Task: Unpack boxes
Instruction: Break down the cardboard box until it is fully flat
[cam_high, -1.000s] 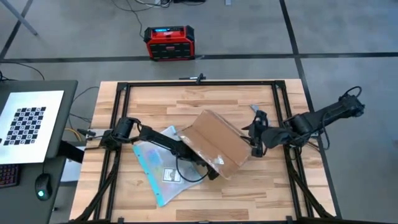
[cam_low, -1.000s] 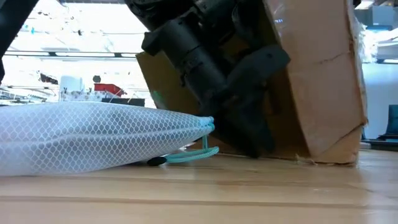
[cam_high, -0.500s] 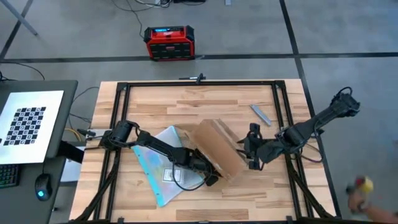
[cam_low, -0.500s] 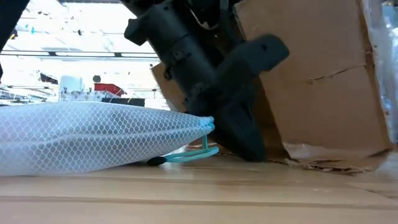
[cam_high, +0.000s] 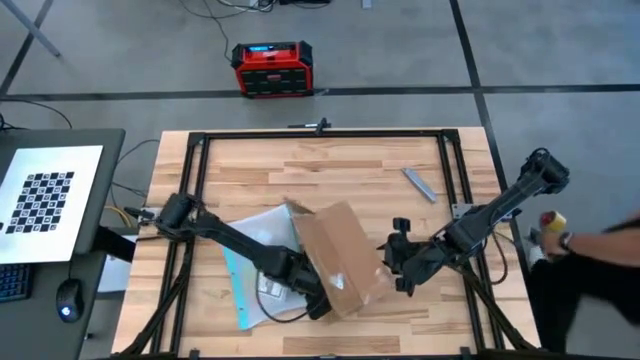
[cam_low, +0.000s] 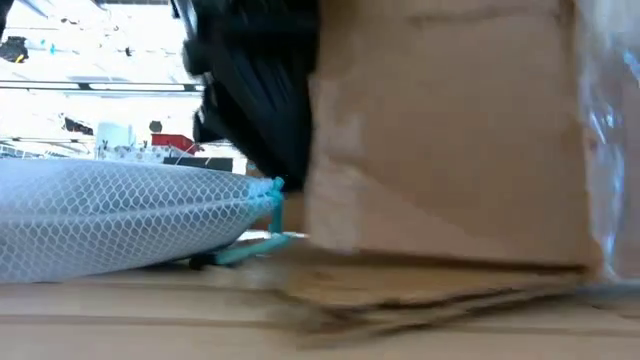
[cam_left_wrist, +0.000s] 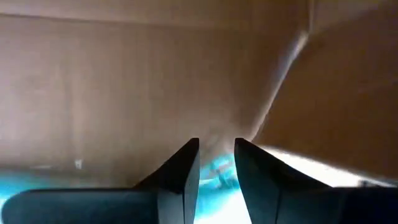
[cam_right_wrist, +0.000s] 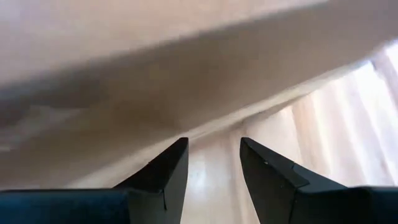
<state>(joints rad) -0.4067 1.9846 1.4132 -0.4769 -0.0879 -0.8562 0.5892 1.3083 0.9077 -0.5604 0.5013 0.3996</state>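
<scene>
Wooden table (cam_high: 240, 165) framed in black rails. Toward the left edge, a clear teal-edged pouch (cam_high: 252, 262) lies flat on the boards, partly under the left arm; the low view shows its white mesh face and teal corner (cam_low: 120, 225). Left gripper (cam_high: 318, 308) sits near the front edge, against the lower left corner of the box; in its wrist view the fingers (cam_left_wrist: 180, 180) stand a narrow gap apart, cardboard close ahead, nothing seen between them. Brown cardboard box (cam_high: 335, 258), centre of the table toward the front edge, skewed to the table's sides, one flap raised at its far left corner, a shiny clear tape strip on its top face; in the low view it fills the right half (cam_low: 440, 140). Right gripper (cam_high: 396, 268) just beside the box's right side; fingers (cam_right_wrist: 161, 177) narrowly parted, empty, facing the cardboard. Small grey flat piece (cam_high: 418, 184) lies apart near the right rail. A person's hand (cam_high: 556, 240) shows beyond the right edge. Red and black case (cam_high: 271, 68) on the floor past the far edge.
</scene>
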